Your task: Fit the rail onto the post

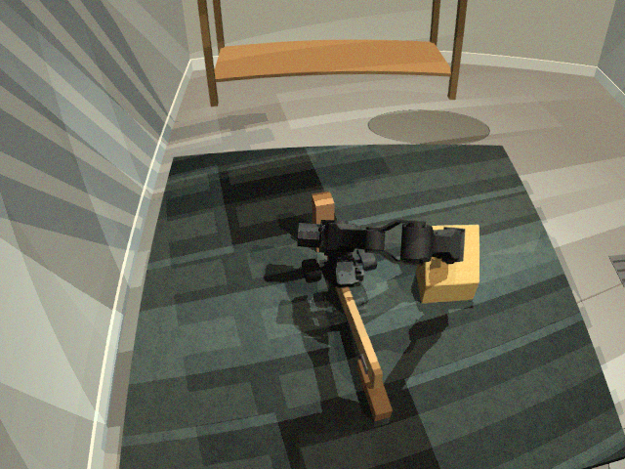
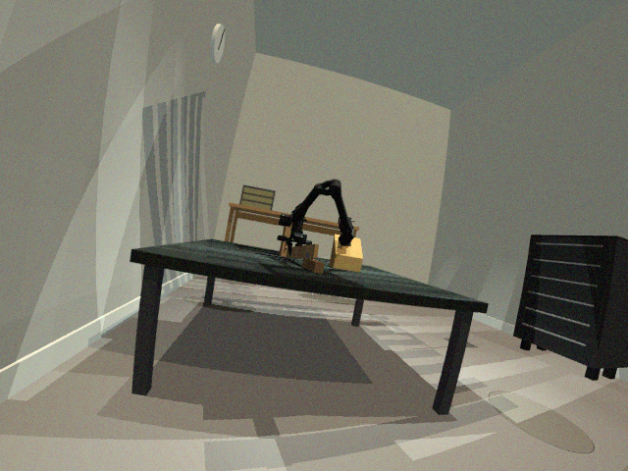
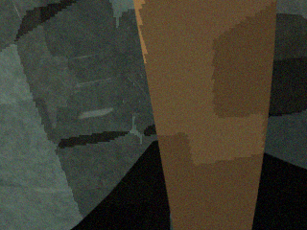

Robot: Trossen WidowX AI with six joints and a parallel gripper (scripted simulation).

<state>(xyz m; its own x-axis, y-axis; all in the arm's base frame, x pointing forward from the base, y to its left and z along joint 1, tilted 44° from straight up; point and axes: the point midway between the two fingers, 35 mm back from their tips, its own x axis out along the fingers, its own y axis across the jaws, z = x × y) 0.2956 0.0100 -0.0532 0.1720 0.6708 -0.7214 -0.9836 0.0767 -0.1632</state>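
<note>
The long wooden rail [image 1: 360, 330] [image 2: 306, 251] [image 3: 206, 96] runs from under the arm to the low footboard block [image 1: 382, 404] [image 2: 315, 267], where its far end sits at the bracket. My gripper [image 3: 184, 146] is shut on the rail, with one dark finger against each side in the wrist view. In the top view the hand covers the rail's near part and hides the fingertips. The short wooden post [image 1: 322, 204] [image 2: 286, 243] stands just beyond the hand. The pegs, the holes and any gap at the post are hidden, so I cannot tell whether they meet or whether the near end is raised.
The arm's base stands on a yellow block [image 1: 456, 267] [image 2: 347, 255] to the right of the rail in the top view. The arm reaches across from it above the dark table top [image 1: 217, 404] [image 2: 213, 253]. A wooden shelf [image 1: 333, 58] stands beyond the table.
</note>
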